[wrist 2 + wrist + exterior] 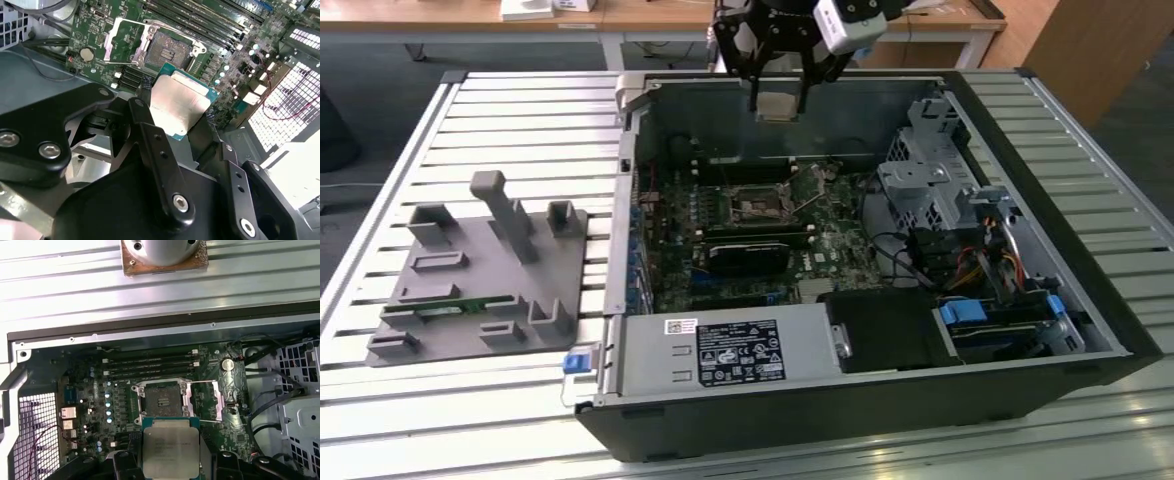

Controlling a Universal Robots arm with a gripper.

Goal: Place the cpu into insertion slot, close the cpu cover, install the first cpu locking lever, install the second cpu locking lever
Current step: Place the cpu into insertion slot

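Chip (777, 108) in hand, not yet seated. Exterior view: the gripper (778, 95) hangs over the far wall of the open computer case (854, 425), clamped on the small silvery chip and holding it well above the board. The socket (754, 207) sits lower, inside the case, on the camera's side of the chip and well apart from it. Its centre looks dark and bare. A grey parts tray (480, 270) lies on the slatted table (520, 120) at the exterior view's left, outside the case. The white label (734, 352) on the power supply box carries print and symbols that I cannot make out. Second wrist view: black fingers (150, 135) press the chip on opposite edges, its metal top facing the camera. The socket lies beyond it, uncovered, with the cover (122, 42) swung back to one side next to a coin battery (87, 54). First wrist view: the chip's edges run about parallel to the socket's, so I judge it roughly squared up and in line with the socket, though short of it. The cover lies open on the battery side. There is a faint marking on the chip's top, not legible.
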